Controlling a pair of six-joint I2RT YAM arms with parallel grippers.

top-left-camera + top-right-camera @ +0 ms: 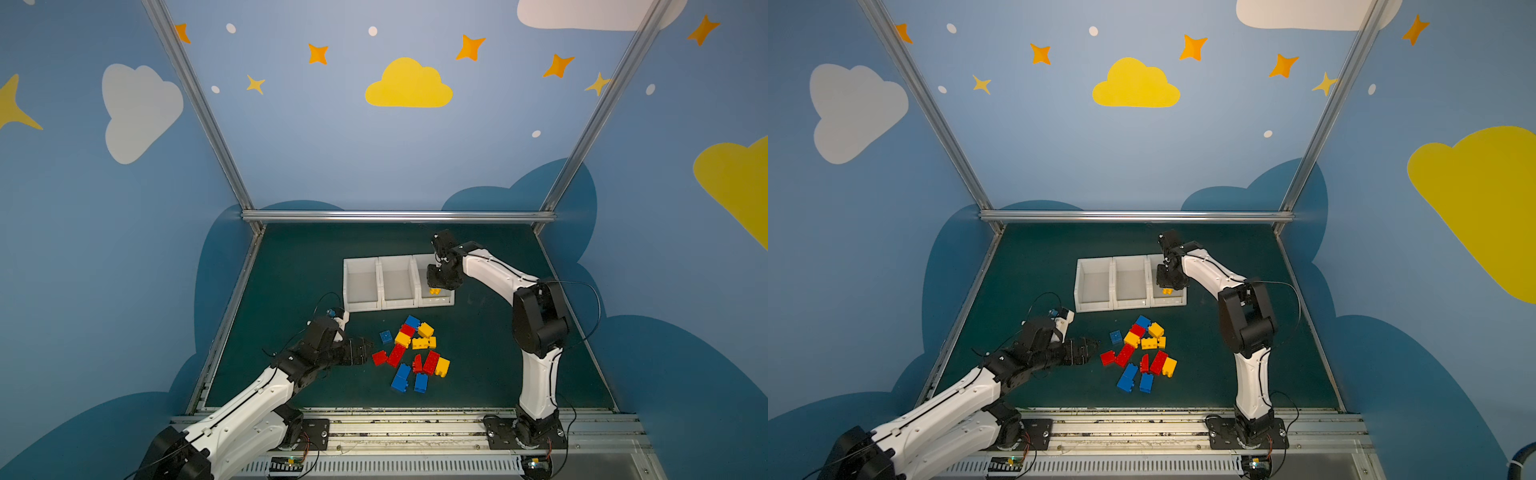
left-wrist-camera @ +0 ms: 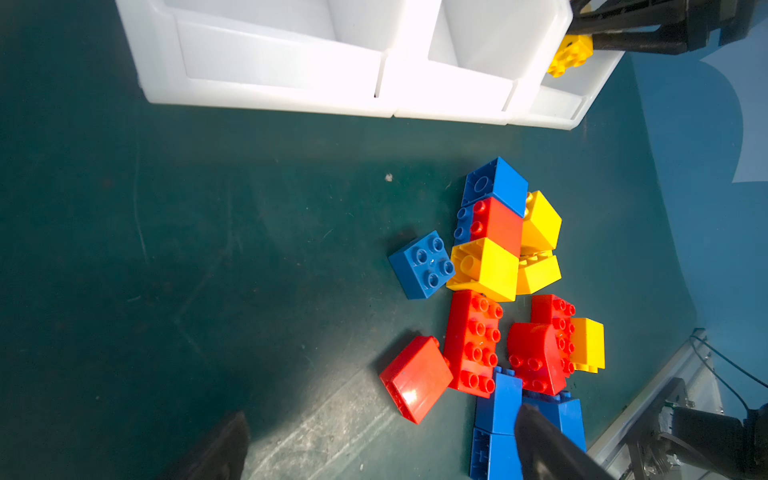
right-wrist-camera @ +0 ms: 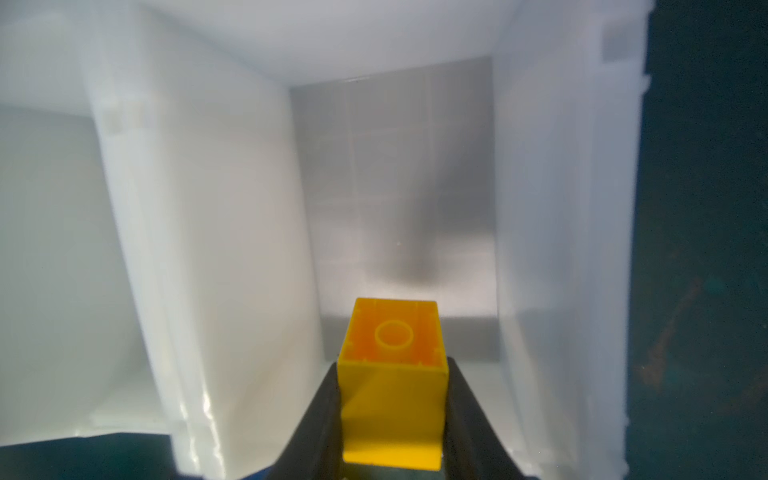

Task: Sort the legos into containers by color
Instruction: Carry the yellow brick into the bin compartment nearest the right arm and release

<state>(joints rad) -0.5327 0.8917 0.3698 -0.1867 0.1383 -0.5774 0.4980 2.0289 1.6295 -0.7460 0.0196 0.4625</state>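
Closest to the top camera runs the slotted aluminium rail (image 1: 415,428) that carries both arm bases, at the near edge of the dark green desk (image 1: 291,291). Just beyond it, a loose heap of red, yellow and blue studded plastic bricks (image 1: 411,353) lies on the desk, in front of the row of three joined white rectangular plastic bins (image 1: 380,266).

A square blue brick (image 1: 386,336) sits studs up just beside the heap, on its left.

At the heap's left edge the left end effector (image 1: 368,349) hangs low with its fingers spread wide and nothing between them. It is near a small red brick (image 1: 379,357). In the left wrist view one fingertip (image 2: 536,428) overlaps a blue oblong brick (image 2: 498,407).

Over the right-hand bin (image 1: 436,302) the right end effector (image 1: 434,286) points down and pinches a square yellow plastic brick (image 3: 392,399). Both fingers press on the brick's sides. Its hollow underside faces the right wrist camera, with the bin's white walls on either side.
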